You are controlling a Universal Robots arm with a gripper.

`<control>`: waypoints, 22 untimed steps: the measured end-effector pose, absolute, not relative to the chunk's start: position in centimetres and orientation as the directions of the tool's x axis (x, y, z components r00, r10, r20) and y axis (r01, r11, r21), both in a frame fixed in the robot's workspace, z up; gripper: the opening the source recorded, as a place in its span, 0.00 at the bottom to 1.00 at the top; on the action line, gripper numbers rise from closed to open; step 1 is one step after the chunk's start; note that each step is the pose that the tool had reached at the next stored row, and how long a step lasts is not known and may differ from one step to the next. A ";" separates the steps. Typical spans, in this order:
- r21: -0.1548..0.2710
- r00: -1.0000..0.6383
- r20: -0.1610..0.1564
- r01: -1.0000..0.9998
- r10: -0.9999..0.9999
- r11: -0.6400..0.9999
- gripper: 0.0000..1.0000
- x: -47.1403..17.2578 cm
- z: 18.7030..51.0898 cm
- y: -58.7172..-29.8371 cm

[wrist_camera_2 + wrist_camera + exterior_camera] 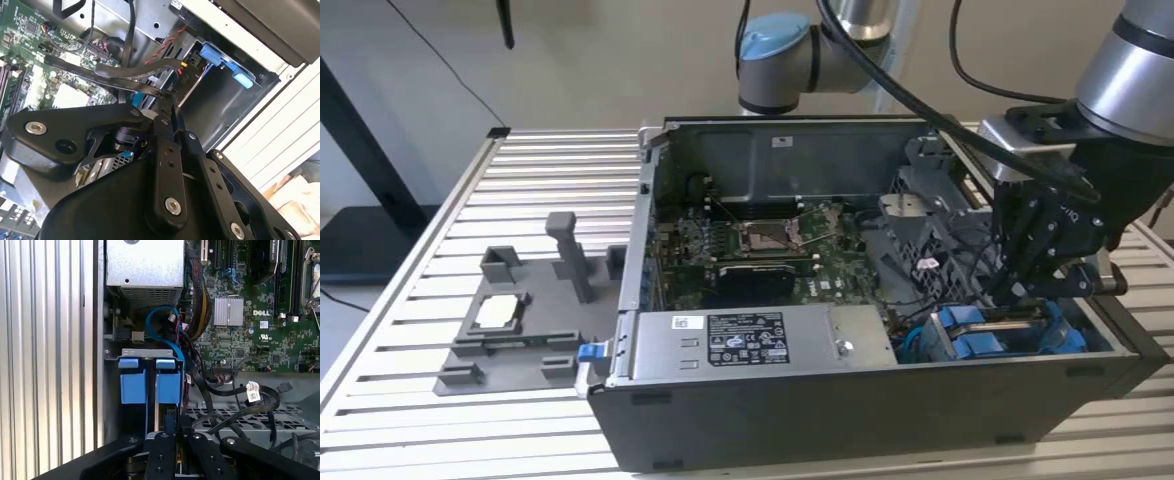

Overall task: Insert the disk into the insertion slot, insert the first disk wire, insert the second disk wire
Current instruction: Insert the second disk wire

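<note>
Slatted metal tabletop (427, 300) is seen under an open computer case (854, 420), with a grey printed fixture (507, 335) lying well apart from the claw, beyond the case wall.

Inside the case, a grey metal box with a sticker (734, 340) is set along the front edge, just beside the drive bay (150, 356). The green board (774, 250) lies further in, beyond the box.

The claw (1034, 285) is lowered into the bay corner of the case, directly above the blue tabs (149, 382). The disk (1001, 335) is judged to be seated in the bay already, since its blue rails stand upright between the bay walls just below the claw.

In the second wrist view the claw's fingertips (167, 107) are pressed together on a flat dark cable (125, 75), apparently near its plug end.

Step in hand is judged to be a wire insertion. For this to go well, the plug should be kept square to the disk's socket, lowered straight, and the cable slack kept free of the black wire bundle (220, 385) beside the claw.

Hidden or unclear: the disk's connector edge is covered by the claw's own links; the plug itself cannot be made out; which of the two wires is held cannot be told; the disk's label face is not readable from these angles.
</note>
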State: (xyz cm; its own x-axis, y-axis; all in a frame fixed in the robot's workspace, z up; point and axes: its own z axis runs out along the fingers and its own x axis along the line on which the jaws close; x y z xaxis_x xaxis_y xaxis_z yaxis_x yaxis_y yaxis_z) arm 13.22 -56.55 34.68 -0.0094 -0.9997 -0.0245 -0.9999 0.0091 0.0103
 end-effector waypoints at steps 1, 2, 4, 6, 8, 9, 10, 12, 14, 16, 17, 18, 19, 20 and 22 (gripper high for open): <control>0.010 -0.016 -0.024 -1.000 -1.000 0.015 0.16 13.2 34.7 -56.5; 0.010 -0.021 -0.024 -1.000 -0.999 0.021 0.16 13.2 34.6 -56.5; 0.010 -0.024 -0.024 -1.000 -0.999 0.024 0.16 13.2 34.6 -56.5; 0.010 -0.024 -0.025 -1.000 -0.999 0.024 0.16 13.2 34.6 -56.5; 0.010 -0.024 -0.024 -1.000 -0.999 0.024 0.16 13.2 34.6 -56.5; 0.010 -0.024 -0.025 -1.000 -0.999 0.024 0.16 13.2 34.5 -56.5; 0.010 -0.024 -0.025 -1.000 -0.999 0.024 0.16 13.2 34.5 -56.5; 0.010 -0.024 -0.025 -1.000 -0.999 0.024 0.16 13.2 34.4 -56.5; 0.009 -0.024 -0.024 -1.000 -0.999 0.024 0.16 13.2 34.4 -56.5; 0.009 -0.024 -0.024 -1.000 -0.999 0.024 0.16 13.2 34.3 -56.5; 0.009 -0.024 -0.025 -1.000 -0.999 0.024 0.16 13.2 34.3 -56.5; 0.009 -0.024 -0.024 -1.000 -0.999 0.024 0.16 13.2 34.3 -56.5; 0.009 -0.024 -0.025 -1.000 -0.999 0.024 0.16 13.2 34.2 -56.5; 0.009 -0.024 -0.025 -1.000 -0.999 0.024 0.16 13.2 34.2 -56.5; 0.008 -0.024 -0.025 -1.000 -0.999 0.024 0.16 13.2 34.1 -56.5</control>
